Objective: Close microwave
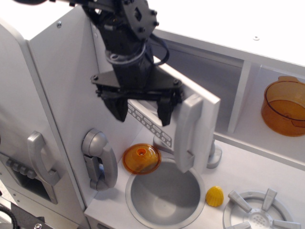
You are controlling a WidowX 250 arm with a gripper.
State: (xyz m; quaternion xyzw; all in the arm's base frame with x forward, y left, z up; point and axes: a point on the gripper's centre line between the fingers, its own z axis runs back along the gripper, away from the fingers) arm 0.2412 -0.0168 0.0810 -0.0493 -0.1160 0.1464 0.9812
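The microwave (190, 71) is a white box compartment in the toy kitchen. Its wide white door (164, 86) stands partly open, swung out toward me from a hinge on the left. The long silver-grey bar handle (188, 131) is on the door's free right edge, and a row of small grey buttons (148, 125) runs along its lower edge. My black gripper (142, 112) is open and empty, right in front of the door's outer face. Its right finger (165, 112) is just left of the handle. Whether it touches the door, I cannot tell.
Below the door are a round grey sink (164, 193) and an orange lid (141, 159) on its rim. A yellow piece (214, 196) and a stove burner (259, 212) lie to the right. An orange pot (284, 106) sits on the shelf. A curved grey handle (100, 160) is on the tall left door.
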